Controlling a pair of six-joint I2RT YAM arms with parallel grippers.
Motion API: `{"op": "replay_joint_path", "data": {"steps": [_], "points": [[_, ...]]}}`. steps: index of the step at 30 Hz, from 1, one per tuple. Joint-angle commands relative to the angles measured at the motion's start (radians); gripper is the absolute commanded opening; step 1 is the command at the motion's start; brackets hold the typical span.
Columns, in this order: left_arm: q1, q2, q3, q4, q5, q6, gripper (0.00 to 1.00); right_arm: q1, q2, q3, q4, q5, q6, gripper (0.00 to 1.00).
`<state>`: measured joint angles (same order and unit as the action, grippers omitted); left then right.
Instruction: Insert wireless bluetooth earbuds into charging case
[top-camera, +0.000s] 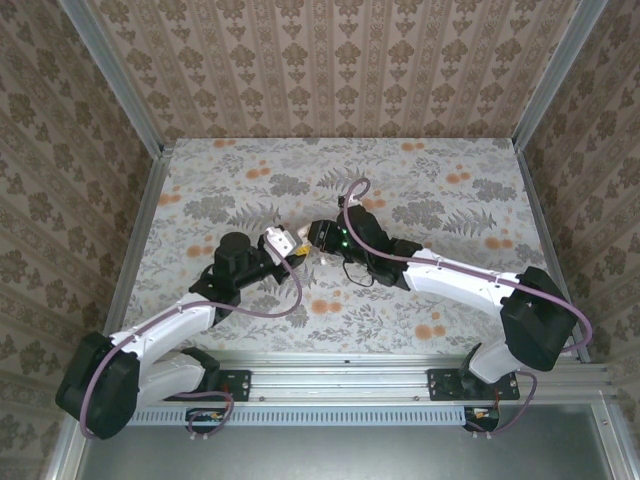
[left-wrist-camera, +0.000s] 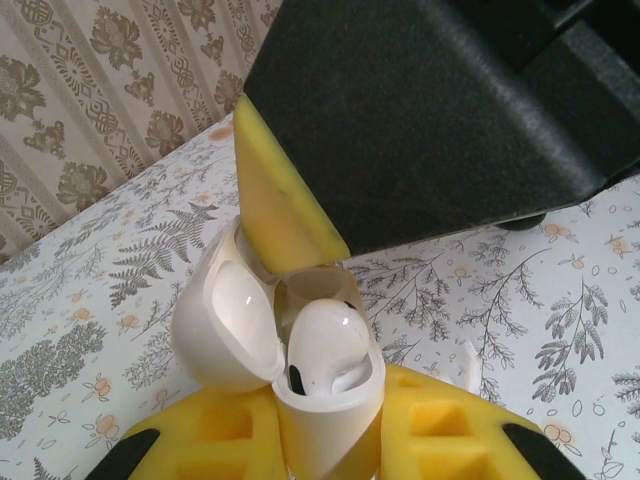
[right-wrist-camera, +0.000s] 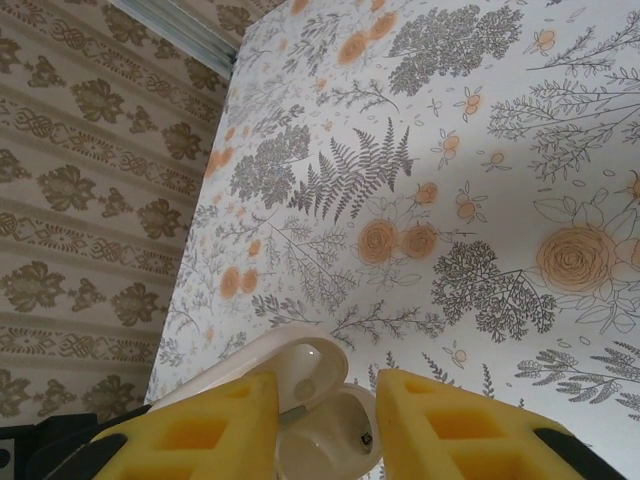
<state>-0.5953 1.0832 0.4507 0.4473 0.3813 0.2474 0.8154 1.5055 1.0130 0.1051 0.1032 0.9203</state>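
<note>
**Loading the open case: buds not confirmed seated, lid not yet shut**

Over the flower-printed table (top-camera: 400, 180), the left arm (top-camera: 170, 330) and right arm (top-camera: 470, 280) meet near the middle, tool to tool. The left gripper (top-camera: 283, 245) is clenched on the charging case (left-wrist-camera: 330, 400), its yellow foam pads (left-wrist-camera: 215, 440) pressing the base from either side and holding it clear of the table. The right gripper (right-wrist-camera: 330, 400) hangs directly over the case's mouth. Its pads (right-wrist-camera: 200, 430) are parted by a narrow gap with nothing visible between them. In the left wrist view, one of its yellow fingers (left-wrist-camera: 280, 210) reaches down to the rim of the opening.

By my reading, the task is in its middle to late part. The case is gripped, opened and presented, and the right tool is at the point of delivery. I cannot tell whether either of the earbuds sits in its well. Closing the lid is plainly left to do.

The case is glossy white and pebble-shaped, tilted, with its lid (left-wrist-camera: 225, 320) swung wide on the hinge to the left. A smooth white rounded form (left-wrist-camera: 325, 345) fills the base. At its lower edge lies a small dark spot (left-wrist-camera: 297, 378), which may be a bud or merely a socket.
</note>
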Motion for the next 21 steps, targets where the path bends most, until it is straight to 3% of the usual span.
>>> {"op": "replay_joint_path", "data": {"steps": [1, 5, 11, 18, 21], "points": [[-0.008, -0.025, 0.014, 0.064, 0.025, -0.031, 0.16, -0.010, -0.017, 0.027, -0.011, -0.007, 0.017, 0.33], [-0.008, -0.024, 0.015, 0.037, -0.045, -0.036, 0.16, -0.028, -0.042, 0.027, -0.056, 0.006, -0.003, 0.34], [-0.002, -0.059, -0.007, -0.013, -0.142, -0.081, 0.16, -0.067, -0.098, 0.055, -0.291, -0.018, -0.031, 0.39], [-0.003, -0.090, -0.022, -0.071, -0.169, -0.120, 0.16, -0.129, -0.049, 0.187, -0.632, -0.213, -0.349, 0.40], [-0.003, -0.104, -0.022, -0.093, -0.177, -0.113, 0.16, -0.158, 0.020, 0.263, -0.795, -0.247, -0.603, 0.40]]}}
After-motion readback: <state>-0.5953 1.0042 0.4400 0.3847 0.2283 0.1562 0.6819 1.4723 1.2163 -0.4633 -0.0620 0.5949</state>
